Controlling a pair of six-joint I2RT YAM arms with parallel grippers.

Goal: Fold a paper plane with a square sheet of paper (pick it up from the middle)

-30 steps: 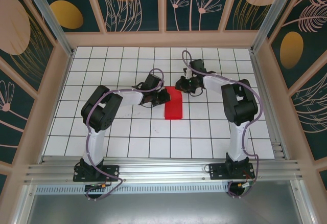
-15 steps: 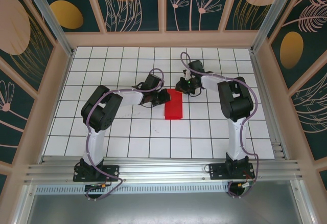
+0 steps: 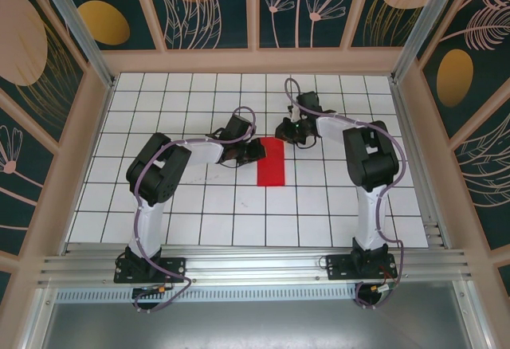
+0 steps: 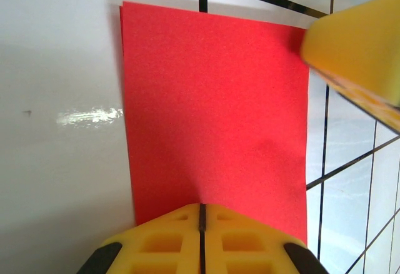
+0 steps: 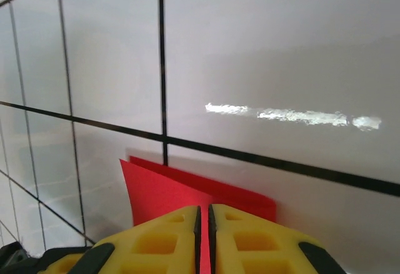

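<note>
1. The table spread out white below me, glossy tiles ruled off by a black grid.
2. And there, near its middle, lay the red sheet of paper: a narrow rectangle, its long side running away from my bases.
3. Through my left wrist camera it sat flat on the tiles, edges straight.
4. Through my right wrist camera its far corner showed two layers, one edge just shy of the other, close by a grid line.
5. Light glared in streaks off the bare tiles beside it.

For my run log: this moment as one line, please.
paper: folded in half | left pincer: shut at edge | right pincer: shut on paper
</note>
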